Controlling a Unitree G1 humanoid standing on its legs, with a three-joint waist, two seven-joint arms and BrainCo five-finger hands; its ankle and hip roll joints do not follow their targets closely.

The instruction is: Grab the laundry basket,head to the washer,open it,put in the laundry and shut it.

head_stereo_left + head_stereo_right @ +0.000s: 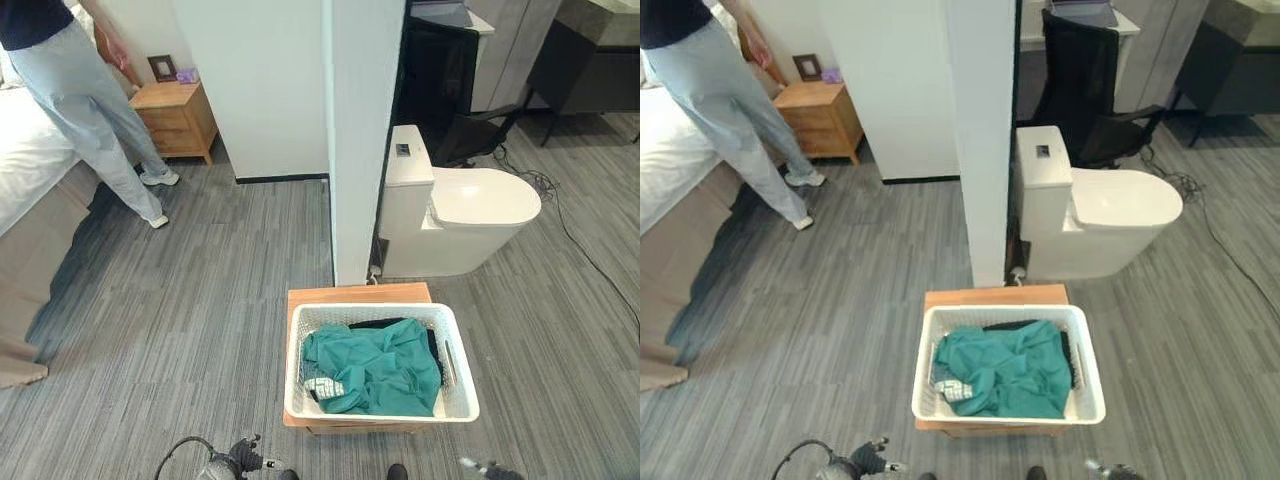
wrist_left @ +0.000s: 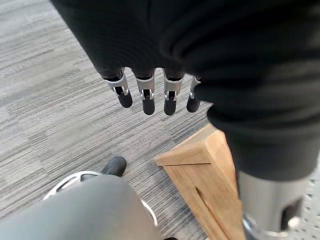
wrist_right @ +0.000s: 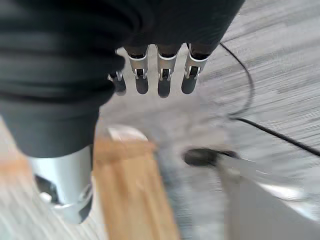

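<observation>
Here, laundry basket [image 1: 381,375] on wooden stand [image 1: 357,294]; left hand [image 2: 150,60] fingers [image 2: 148,95] straight.

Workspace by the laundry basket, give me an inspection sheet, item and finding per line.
Surface: grey plank floor; low wooden stand under the basket.
Job's things: white laundry basket on the stand, teal cloth inside with darker laundry beneath. Washer: nothing seen.
Clutter: nothing seen.
Hands: left hand and right hand hang open above the floor, holding nothing.
Cables: black cable on the floor past the toilet.
Surroundings: toilet, white partition wall, nightstand, bed, a person standing.
</observation>
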